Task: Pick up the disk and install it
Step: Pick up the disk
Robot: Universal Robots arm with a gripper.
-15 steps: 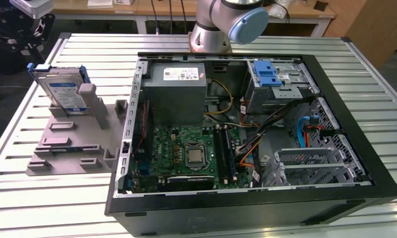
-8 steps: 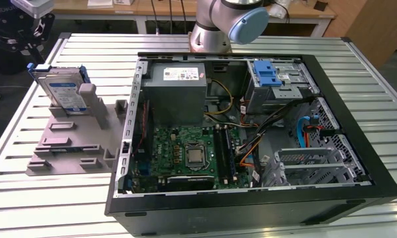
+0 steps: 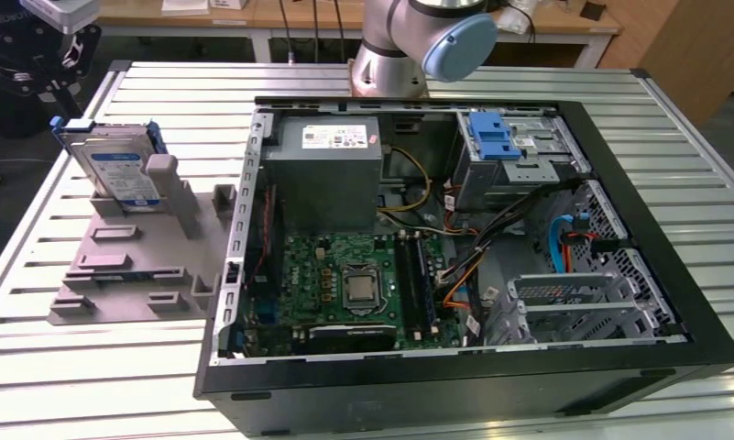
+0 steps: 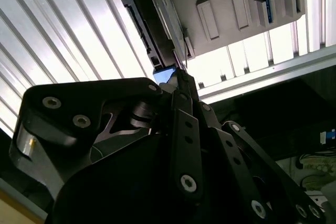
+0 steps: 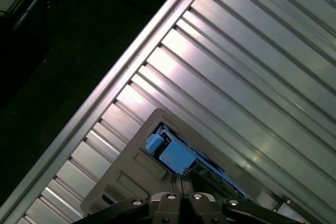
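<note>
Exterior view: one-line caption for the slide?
Disk stands upright in a grey holder on the slatted table, at the exterior view's left of the open computer case.

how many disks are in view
1: the disk stands on edge in the grey stand, at the exterior view's left of the computer case; the case may hide others.

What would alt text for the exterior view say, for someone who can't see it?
An open computer case lies on a slatted metal table, its motherboard exposed. To the exterior view's left, the disk stands on edge in a grey holder; the robot arm's base rises behind the case.
</note>
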